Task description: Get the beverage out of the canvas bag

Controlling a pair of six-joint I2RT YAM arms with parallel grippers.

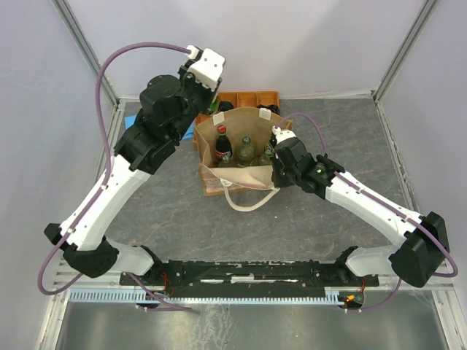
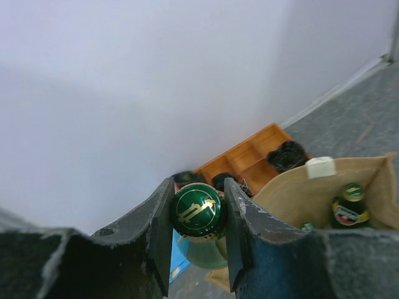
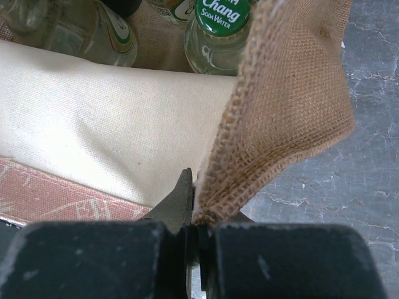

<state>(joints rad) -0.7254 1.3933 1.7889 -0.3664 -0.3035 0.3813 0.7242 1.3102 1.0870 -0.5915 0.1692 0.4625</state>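
Beverage bottle hangs clamped at its green cap between my left jaws, cap toward my wrist and long axis running down away from it, at 11 o'clock of the canvas bag mouth. My right jaws are pinched tight on the bag's woven edge at 3 o'clock. An orange tray lies at 12 o'clock behind the bag. Other bottles stand inside it.

Rough, open-woven tan cloth makes up the canvas bag, with a smoother cream fabric on its front panel. A glossy green cap printed in gold tops a pale glass bottle, set between the scuffed, matt black fingers of the left pincer. The right pincer is the same matt black. The table looks matt grey and stone-veined, and the tray smooth orange.
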